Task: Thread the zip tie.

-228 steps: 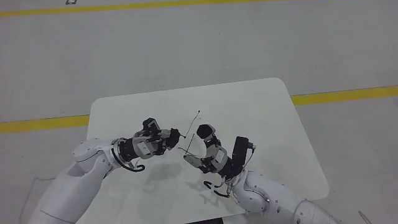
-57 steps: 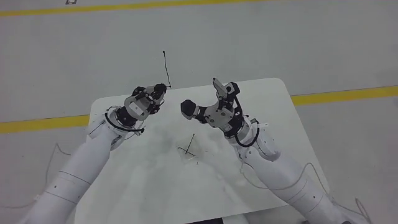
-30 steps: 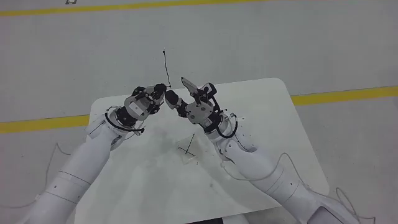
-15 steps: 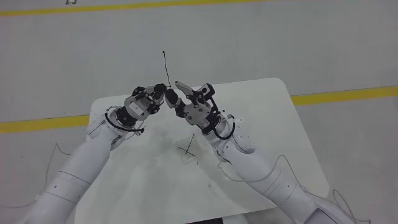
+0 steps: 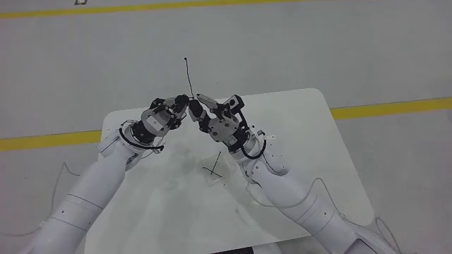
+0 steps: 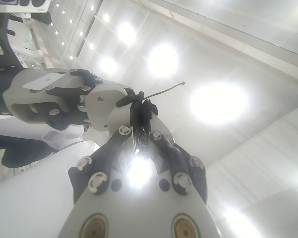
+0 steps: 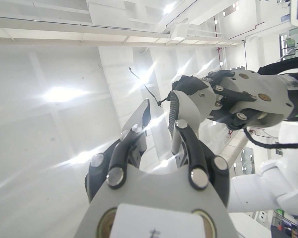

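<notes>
Noted left gripper (image 5: 181, 103) pinching zip tie (image 5: 188, 77) by its lower end, near table's (image 5: 304, 134) 12 o'clock edge; strap standing free past that edge; right gripper (image 5: 198, 104) at its 3 o'clock, jaws apart, just beside the strap; thin black strips (image 5: 214, 166) lying mid-table at 6 o'clock; white tabletop stretching toward 3 o'clock; beyond, grey floor (image 5: 282, 49) with yellow lines (image 5: 212, 3).

Left gripper (image 5: 183, 103) just beside right gripper (image 5: 198, 104) bars that side; crossed ties (image 5: 214, 166) lie on table (image 5: 304, 134).
</notes>
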Controlling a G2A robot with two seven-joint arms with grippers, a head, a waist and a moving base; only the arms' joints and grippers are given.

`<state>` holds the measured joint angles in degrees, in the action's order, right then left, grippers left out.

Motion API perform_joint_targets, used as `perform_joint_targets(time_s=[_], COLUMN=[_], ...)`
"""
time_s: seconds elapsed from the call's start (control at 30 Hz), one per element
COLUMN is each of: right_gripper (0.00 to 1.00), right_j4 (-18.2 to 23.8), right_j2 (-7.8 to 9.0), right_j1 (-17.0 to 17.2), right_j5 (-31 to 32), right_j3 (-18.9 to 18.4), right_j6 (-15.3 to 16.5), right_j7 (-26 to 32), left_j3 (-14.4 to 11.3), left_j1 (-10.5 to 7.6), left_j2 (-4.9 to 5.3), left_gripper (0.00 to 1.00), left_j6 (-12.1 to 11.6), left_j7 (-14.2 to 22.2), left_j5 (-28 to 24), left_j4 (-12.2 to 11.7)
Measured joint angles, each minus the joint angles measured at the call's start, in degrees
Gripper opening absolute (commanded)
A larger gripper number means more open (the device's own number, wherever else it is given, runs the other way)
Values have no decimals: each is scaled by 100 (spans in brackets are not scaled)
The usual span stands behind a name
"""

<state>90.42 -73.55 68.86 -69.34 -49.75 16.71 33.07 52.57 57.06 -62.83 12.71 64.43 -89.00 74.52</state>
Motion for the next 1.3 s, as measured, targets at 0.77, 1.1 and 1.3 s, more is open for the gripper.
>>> perform_joint_targets(time_s=[0.77,1.1,1.3], right_gripper=[6,0,0], right_j4=[-25,-81,-82], right_j2=[-196,-269,-301], right_j1=[139,186,242], right_j5=[220,296,351], right_j3=[-254,-339,-404], right_j6=[-163,-249,-303], right_j7=[109,150,185], left_j3=[0,0,0], left_j1=[0,0,0], left_j2=[0,0,0], left_gripper=[0,0,0], left_j6=[0,0,0], left_j7=[0,0,0], left_j5=[0,0,0], left_j4=[0,0,0])
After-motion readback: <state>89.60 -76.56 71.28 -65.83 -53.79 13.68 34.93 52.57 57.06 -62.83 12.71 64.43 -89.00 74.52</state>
